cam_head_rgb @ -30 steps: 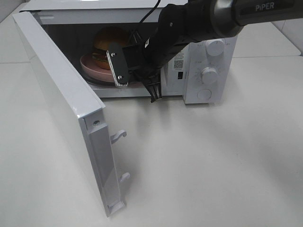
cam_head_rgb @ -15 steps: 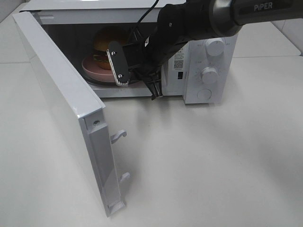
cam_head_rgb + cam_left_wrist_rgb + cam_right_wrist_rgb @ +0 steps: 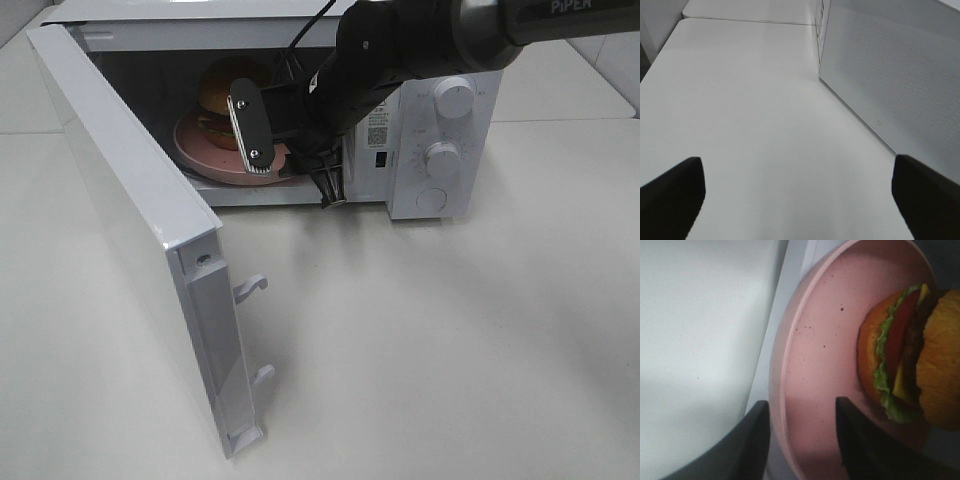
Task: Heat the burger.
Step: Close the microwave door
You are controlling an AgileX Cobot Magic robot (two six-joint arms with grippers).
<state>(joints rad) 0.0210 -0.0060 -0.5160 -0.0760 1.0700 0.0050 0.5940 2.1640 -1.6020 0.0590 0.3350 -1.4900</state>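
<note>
In the upper centre, the small round golden-bun burger [image 3: 222, 88] sat on a round pink plate [image 3: 205, 165] inside the open white microwave [image 3: 440, 190]. Your right gripper [image 3: 801, 412] straddled the plate's rim with its jaws parted, gripping nothing. Your left gripper [image 3: 796, 167] gaped empty. Loading looked done; next you needed to withdraw and shut the white door [image 3: 130, 220].

**Right arm** [image 3: 400, 50]: glossy black shell. Behind the right claw [image 3: 295, 182] sits a grey cylindrical link [image 3: 480, 25] with white lettering, cut off at the frame edge and ending in "PER". A thin black cable [image 3: 312, 28] runs from the wrist above the claw. One finger [image 3: 250, 135] is a flat black plate with two screws [image 3: 242, 103] and a ribbed tip.

**Left claw** [image 3: 800, 200]: two blurred black fingers.
</note>
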